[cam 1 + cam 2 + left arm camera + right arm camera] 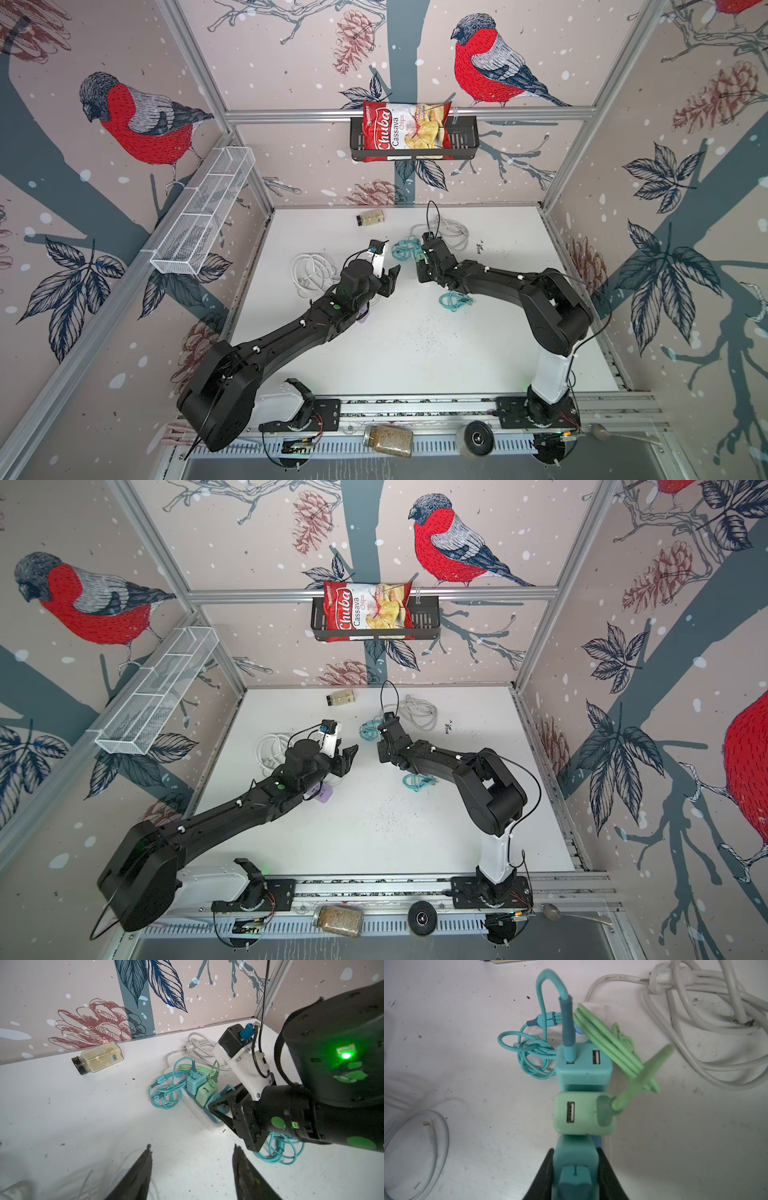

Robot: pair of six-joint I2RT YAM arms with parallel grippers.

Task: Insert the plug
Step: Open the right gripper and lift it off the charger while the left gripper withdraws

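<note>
In the right wrist view my right gripper (575, 1150) is shut on a teal plug (575, 1165), one finger against each side. The plug stands at the end of a white power strip (199, 1114), in line with a pale green adapter (583, 1114) and a teal adapter (583, 1068) that carry cables. How deep the plug sits in the strip I cannot tell. My left gripper (192, 1146) hangs open over bare table a little short of the strip, with nothing between its fingers. In both top views the left gripper (394, 279) and the right gripper (421, 272) face each other mid-table.
Coiled teal cables (405, 249) lie by the strip, and another teal coil (455, 301) lies under the right arm. White cord bundles lie at the back (451, 232) and on the left (311, 270). A spice jar (371, 217) lies near the back wall.
</note>
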